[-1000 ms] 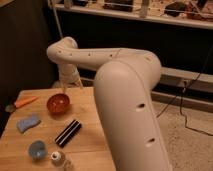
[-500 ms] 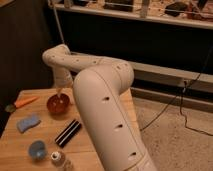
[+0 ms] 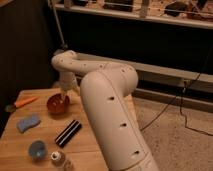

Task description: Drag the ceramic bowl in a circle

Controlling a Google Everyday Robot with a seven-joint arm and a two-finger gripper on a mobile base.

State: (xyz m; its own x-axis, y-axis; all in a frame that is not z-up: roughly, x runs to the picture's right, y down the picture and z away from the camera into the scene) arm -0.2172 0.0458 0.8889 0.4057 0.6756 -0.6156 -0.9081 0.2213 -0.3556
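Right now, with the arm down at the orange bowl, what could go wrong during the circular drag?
The gripper sits at the far rim of the ceramic bowl; pushing from one side might tip it or lose it. The carrot and the black bar lie close by, so a wide circle could knock them. The bowl is near the back edge of the table and might be pushed off.

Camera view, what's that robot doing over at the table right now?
The robot's arm is reaching over the wooden table to the orange bowl, which sits flat near the table's back edge. Its gripper is down at the bowl's far side, apparently dipping inside the rim. A blue sponge, a black bar and a small blue-grey dish lie nearer the front, apart from the bowl.
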